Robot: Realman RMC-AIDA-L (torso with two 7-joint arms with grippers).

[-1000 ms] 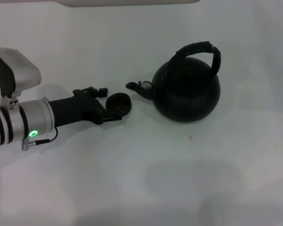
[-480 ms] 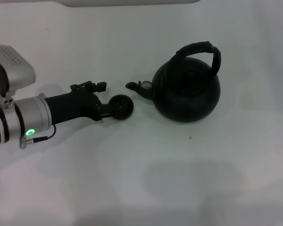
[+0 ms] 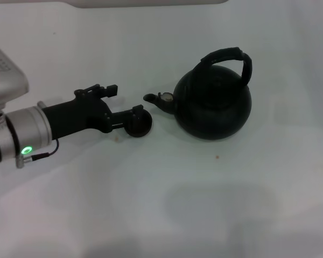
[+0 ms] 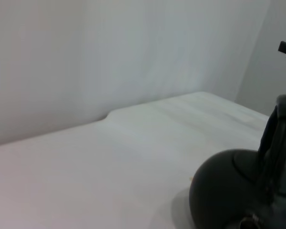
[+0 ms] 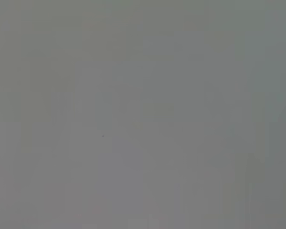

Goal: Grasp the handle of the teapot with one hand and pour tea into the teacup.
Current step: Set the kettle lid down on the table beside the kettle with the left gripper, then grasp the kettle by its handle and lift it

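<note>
The black teapot (image 3: pixel 215 107) stands on the white table (image 3: pixel 177 204) at centre right, its spout (image 3: pixel 153 99) pointing left. Its ribbed arched handle (image 3: pixel 231 56) rises over the top. The small black teacup (image 3: pixel 137 124) sits on the table just left of the spout. My left gripper (image 3: pixel 124 100) reaches in from the left and is open. One fingertip (image 3: pixel 135 110) is right at the teacup's rim, the other (image 3: pixel 112 89) is farther back. The left wrist view shows the teapot (image 4: pixel 238 191) and handle (image 4: pixel 276 143) close by. The right gripper is out of view.
A pale object's edge (image 3: pixel 151 2) lies along the table's far side. A tiny brown speck (image 3: pixel 217 157) lies in front of the teapot. The right wrist view shows only a plain grey surface.
My left arm has risen slightly. The teacup now sits by the near fingertip instead of between the fingers. The teapot has not moved.
</note>
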